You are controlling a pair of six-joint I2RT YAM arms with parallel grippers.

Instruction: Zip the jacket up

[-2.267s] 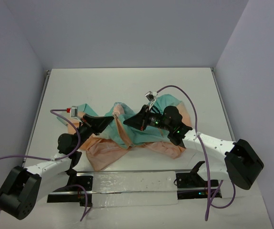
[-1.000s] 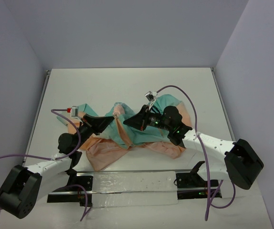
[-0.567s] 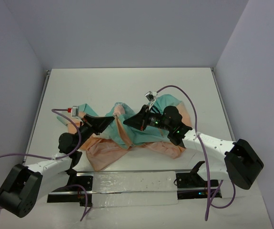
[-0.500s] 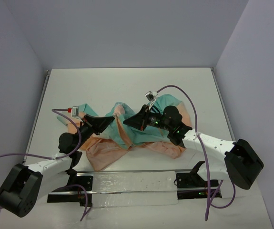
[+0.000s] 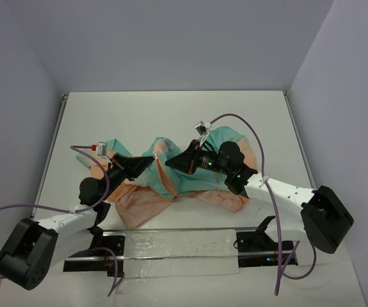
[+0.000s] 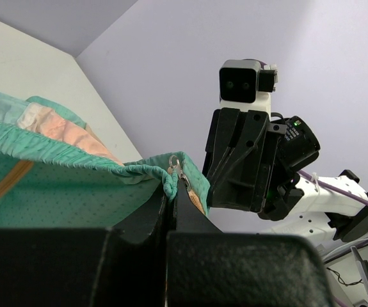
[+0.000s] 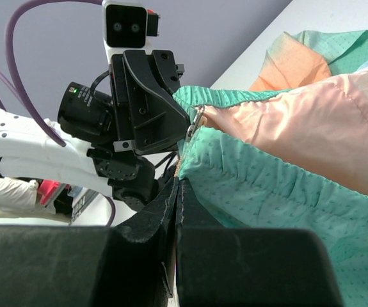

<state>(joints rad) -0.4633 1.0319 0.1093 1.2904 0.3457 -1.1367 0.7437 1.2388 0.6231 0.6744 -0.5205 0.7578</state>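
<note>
**Jacket** [image 5: 171, 184]: lies crumpled on the white table [image 5: 171, 115] between the two arms, with teal and peach panels bunched together. Its teal hem [image 6: 94, 160] is raised off the surface.

**Zipper pull** [image 6: 175, 165]: a small metal tab sitting at the hem corner, right at the start of the track.

**Left gripper** [image 6: 171, 195]: jaws closed, pinching the hem just below the pull.

**Right gripper** [image 7: 178, 187]: jaws closed, clamped on the facing hem edge, close to and opposite the left gripper.

**Progress:** judged early. The bottom ends are held together, but no closed run of teeth is visible. The slider's travel up the front appears wholly outstanding.
</note>
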